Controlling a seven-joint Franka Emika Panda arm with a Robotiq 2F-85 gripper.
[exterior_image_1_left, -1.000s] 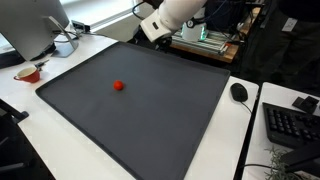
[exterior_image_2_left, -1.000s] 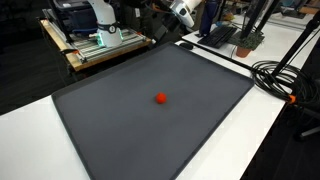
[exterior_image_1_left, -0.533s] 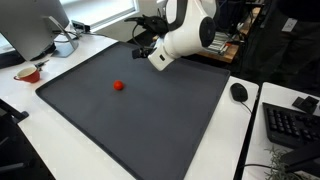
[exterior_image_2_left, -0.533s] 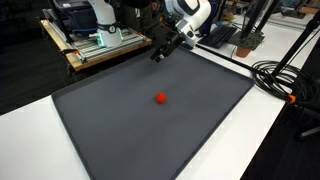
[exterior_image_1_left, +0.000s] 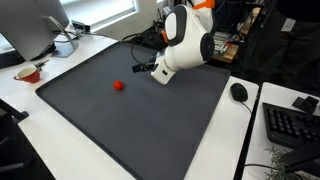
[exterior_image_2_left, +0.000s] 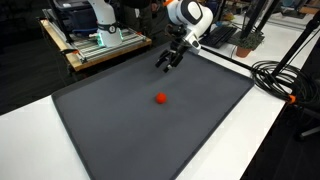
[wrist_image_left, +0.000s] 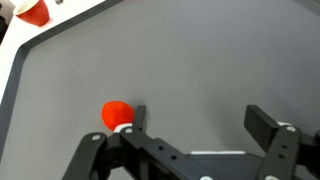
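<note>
Grey matting (exterior_image_1_left: 130, 125) covers most of the white worktop (exterior_image_1_left: 240, 140), a broad dark sheet with a thin raised edge. Over its far side leans the white arm (exterior_image_1_left: 185, 45), bent down from behind the worktop's back edge. A monitor (exterior_image_1_left: 35, 25) stands off in one corner and a black keyboard (exterior_image_1_left: 290, 125) lies beside the mat on the opposite side, both well apart from the arm. The pincer (exterior_image_1_left: 140, 68) hangs low above the mat, its two black fingers (wrist_image_left: 262, 120) spread apart with nothing between them. A black mouse (exterior_image_1_left: 239, 92) sits on the bare worktop just beside the mat, and a red cup (exterior_image_1_left: 28, 73) stands near the monitor. Smallest is the red ball (exterior_image_1_left: 118, 86), lying on the mat near its middle. In the wrist view it sits just outside one finger, not between the two.
</note>
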